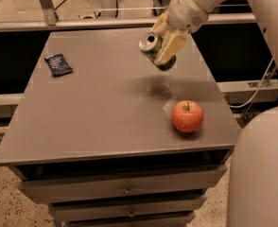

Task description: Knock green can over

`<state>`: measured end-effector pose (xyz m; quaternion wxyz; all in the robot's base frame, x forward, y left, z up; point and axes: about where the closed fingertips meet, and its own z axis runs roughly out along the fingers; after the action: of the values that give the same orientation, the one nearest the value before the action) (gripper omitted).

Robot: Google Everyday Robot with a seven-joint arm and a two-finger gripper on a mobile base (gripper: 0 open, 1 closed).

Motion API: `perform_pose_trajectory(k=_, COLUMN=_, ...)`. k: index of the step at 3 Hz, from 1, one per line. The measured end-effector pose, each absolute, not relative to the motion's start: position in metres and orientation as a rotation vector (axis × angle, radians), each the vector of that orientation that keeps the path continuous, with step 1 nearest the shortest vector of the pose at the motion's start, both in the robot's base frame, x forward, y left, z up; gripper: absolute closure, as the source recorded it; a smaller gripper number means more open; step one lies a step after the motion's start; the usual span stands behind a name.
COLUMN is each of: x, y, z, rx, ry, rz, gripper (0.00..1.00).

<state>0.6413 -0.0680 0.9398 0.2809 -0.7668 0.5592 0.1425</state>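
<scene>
The green can (154,51) is held in the air above the grey table (96,103), tilted so its silver top faces up and to the left. My gripper (165,44) is shut on it, cream fingers (171,47) on either side, the white arm reaching in from the upper right. The can's shadow falls on the table below it, just behind the red apple (187,116).
A small dark blue packet (58,64) lies at the table's back left. Drawers (125,190) sit under the tabletop. My white base (259,174) fills the lower right. A rail and glass run behind the table.
</scene>
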Motion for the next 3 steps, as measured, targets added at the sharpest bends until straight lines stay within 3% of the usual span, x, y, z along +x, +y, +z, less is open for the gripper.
perform_pose_trajectory(k=1, x=0.591, y=-0.061, z=0.92, rx=-2.292, ry=1.429, rz=0.378, gripper=0.84)
perform_pose_trajectory(k=3, x=0.54, y=-0.031, z=0.888, rx=-2.452, ry=1.375, rz=0.423, gripper=0.38)
